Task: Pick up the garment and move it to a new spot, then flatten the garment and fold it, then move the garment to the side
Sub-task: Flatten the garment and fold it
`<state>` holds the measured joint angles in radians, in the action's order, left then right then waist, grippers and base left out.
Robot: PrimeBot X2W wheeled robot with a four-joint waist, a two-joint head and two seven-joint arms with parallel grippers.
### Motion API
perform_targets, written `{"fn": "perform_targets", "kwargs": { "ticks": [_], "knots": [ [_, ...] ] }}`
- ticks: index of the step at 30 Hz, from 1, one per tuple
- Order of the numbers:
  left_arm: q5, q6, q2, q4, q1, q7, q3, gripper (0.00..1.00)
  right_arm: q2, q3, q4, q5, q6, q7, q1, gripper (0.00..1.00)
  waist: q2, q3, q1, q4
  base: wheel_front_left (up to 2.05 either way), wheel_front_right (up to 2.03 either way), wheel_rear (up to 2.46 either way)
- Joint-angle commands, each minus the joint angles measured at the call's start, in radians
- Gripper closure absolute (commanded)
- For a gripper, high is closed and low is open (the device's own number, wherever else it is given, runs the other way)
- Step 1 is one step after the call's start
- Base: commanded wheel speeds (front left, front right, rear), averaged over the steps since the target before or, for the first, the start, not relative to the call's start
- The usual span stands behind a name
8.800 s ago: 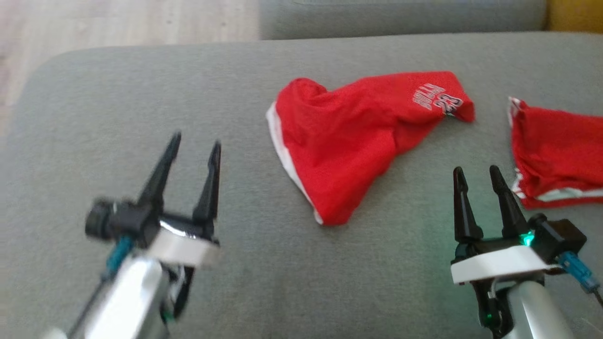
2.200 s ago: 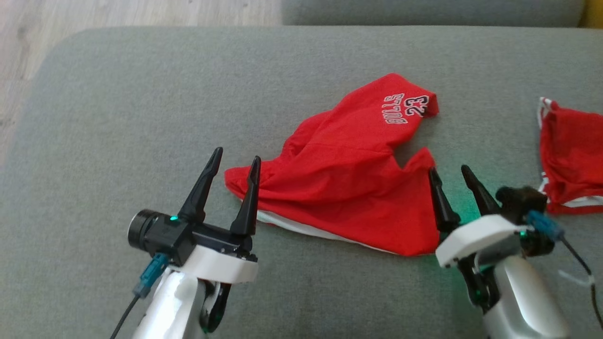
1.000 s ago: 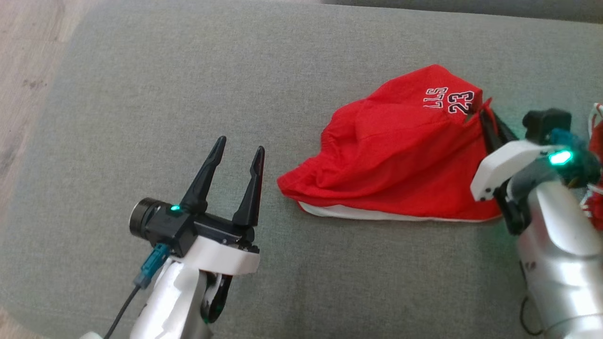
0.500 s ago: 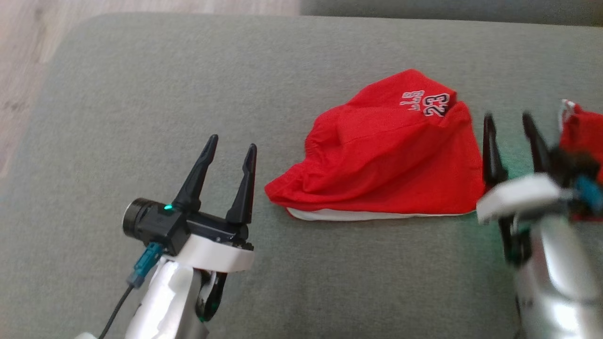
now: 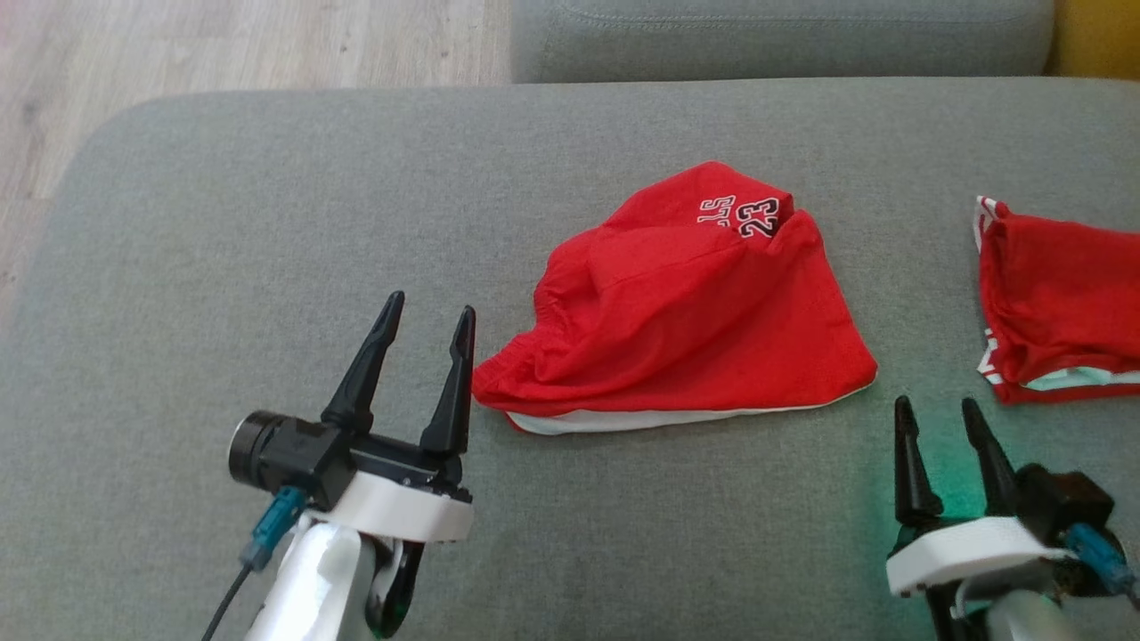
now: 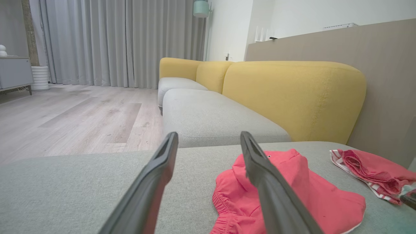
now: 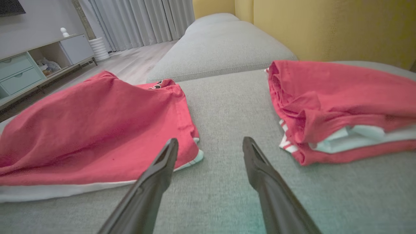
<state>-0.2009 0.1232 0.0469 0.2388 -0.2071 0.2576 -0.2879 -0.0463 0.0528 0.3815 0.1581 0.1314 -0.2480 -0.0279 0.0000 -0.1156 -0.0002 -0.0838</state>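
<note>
Locate crumpled red cloth garment with white hem [image 5: 686, 329] at frame centre on grey sofa cushion [image 5: 267, 223]. Expect light, limp, sagging fabric; grip at hem corners. Left jaws, right jaws: wide apart, empty.

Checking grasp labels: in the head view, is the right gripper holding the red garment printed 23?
No, the right gripper stands open over the sofa cushion, apart from the garment and its near corner.

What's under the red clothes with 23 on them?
A white edge peeks out beneath the red garment, lying on the grey cushion. Anything further underneath is covered.
</note>
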Motion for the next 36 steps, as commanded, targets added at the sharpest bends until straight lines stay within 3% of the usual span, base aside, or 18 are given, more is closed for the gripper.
{"fn": "perform_targets", "kwargs": {
  "ticks": [1, 21, 36],
  "knots": [
    [0.009, 0.001, 0.004, -0.029, -0.022, 0.004, 0.033, 0.0, -0.004, -0.031, -0.027, 0.004, -0.001, -0.013, -0.029, 0.0, 0.0, 0.005, 0.0002, 0.002, 0.0, 0.0, 0.0],
    [0.015, 0.006, 0.004, -0.039, -0.049, 0.004, 0.017, 0.0, -0.004, 0.063, 0.188, -0.126, -0.001, 0.096, -0.187, 0.0, 0.0, -0.054, 0.0002, -0.051, 0.0, 0.0, 0.0],
    [0.018, 0.007, 0.005, -0.036, -0.063, 0.004, 0.02, 0.0, -0.004, -0.011, 0.271, -0.102, -0.001, 0.041, -0.267, 0.0, 0.0, -0.067, 0.0002, -0.053, 0.0, 0.0, 0.0]
  ]
}}
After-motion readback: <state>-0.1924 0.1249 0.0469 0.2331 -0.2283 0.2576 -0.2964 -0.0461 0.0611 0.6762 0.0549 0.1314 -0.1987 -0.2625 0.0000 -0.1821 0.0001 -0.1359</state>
